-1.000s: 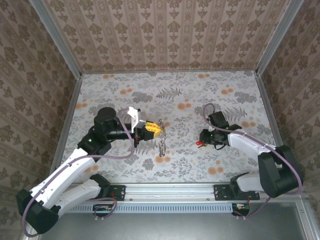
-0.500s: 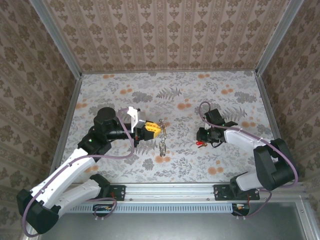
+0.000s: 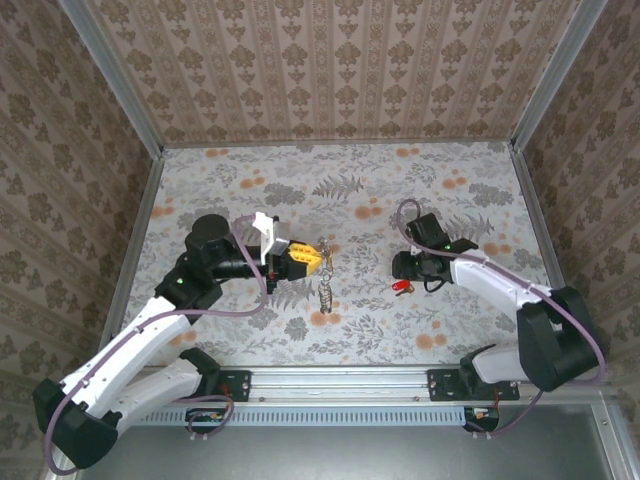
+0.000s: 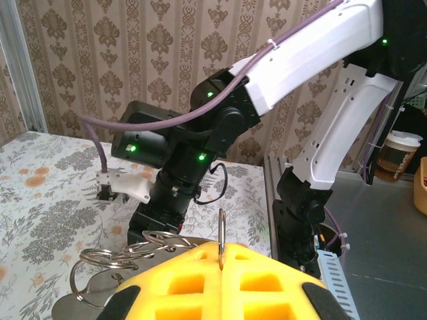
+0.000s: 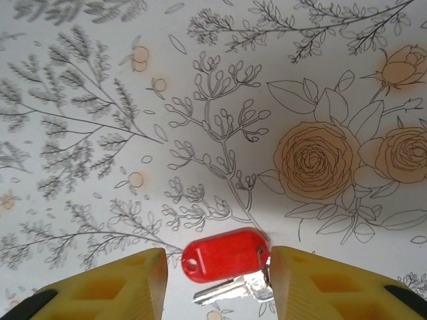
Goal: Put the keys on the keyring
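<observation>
A key with a bright red oval tag (image 5: pixel 225 256) and a silver blade (image 5: pixel 230 290) lies flat on the floral table. My right gripper (image 5: pixel 217 267) is open, one yellow finger on each side of the tag. From above, the red key (image 3: pixel 403 286) is just below the right gripper (image 3: pixel 405 276). My left gripper (image 4: pixel 221 257) is shut on a thin metal keyring (image 4: pixel 221 233) that stands edge-on between its yellow fingers. Several linked rings (image 4: pixel 127 257) hang from it. From above, the left gripper (image 3: pixel 313 258) sits left of centre with the ring chain (image 3: pixel 325 290) dangling below it.
The floral table cover (image 3: pixel 350 200) is bounded by patterned walls and metal rails (image 3: pixel 140 230). The left wrist view looks across at the right arm and the table's near edge.
The right wrist has shifted slightly left over the red key, which has stayed in about the same place. The left arm holds still with the keyring.
</observation>
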Robot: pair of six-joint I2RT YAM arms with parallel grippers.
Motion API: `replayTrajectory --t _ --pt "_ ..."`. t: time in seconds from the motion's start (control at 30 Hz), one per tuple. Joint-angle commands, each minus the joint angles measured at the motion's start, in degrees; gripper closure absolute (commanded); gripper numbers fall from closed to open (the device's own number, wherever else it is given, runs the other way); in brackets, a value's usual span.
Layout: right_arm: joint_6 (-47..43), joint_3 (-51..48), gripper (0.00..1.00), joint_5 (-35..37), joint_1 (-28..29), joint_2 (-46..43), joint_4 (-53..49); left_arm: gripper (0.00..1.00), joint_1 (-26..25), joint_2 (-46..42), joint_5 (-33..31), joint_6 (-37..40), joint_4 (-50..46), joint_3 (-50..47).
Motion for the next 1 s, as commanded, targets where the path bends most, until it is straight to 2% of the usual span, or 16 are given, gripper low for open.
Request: replayTrajectory --t 0.0,0.17,0.47,0.57,0.73,0.83,0.97 --pt "-0.9 2.1 0.56 1.6 -0.3 4.4 -3.6 1.00 0.3 -2.9 2.0 -1.9 4.0 -0.2" --pt "-0.6 2.6 0.63 1.9 -0.2 7.7 -6.2 1.00 0.4 -5.8 3.0 -3.7 6.7 -0.7" --pt "0.5 3.2 0.69 3.5 0.0 10.0 -6.2 1.00 0.4 -9.0 4.4 -6.3 11.0 -1.7" --pt "0.4 4.0 0.76 3.3 0.1 11.6 -6.1 1.00 0.4 -9.7 4.4 -6.5 11.0 -1.7" --pt "0.7 3.7 0.97 3.1 1.0 9.6 -6.0 1.00 0.4 -10.2 4.2 -6.5 10.8 -1.8" --pt "0.9 3.9 1.00 4.5 3.8 6.4 -6.2 1.00 0.4 -9.7 4.4 -6.8 11.0 -1.8" --pt "1.1 7.0 1.00 13.3 12.2 3.9 -9.7 1.00 0.4 -9.2 4.8 -7.3 11.9 -1.9"
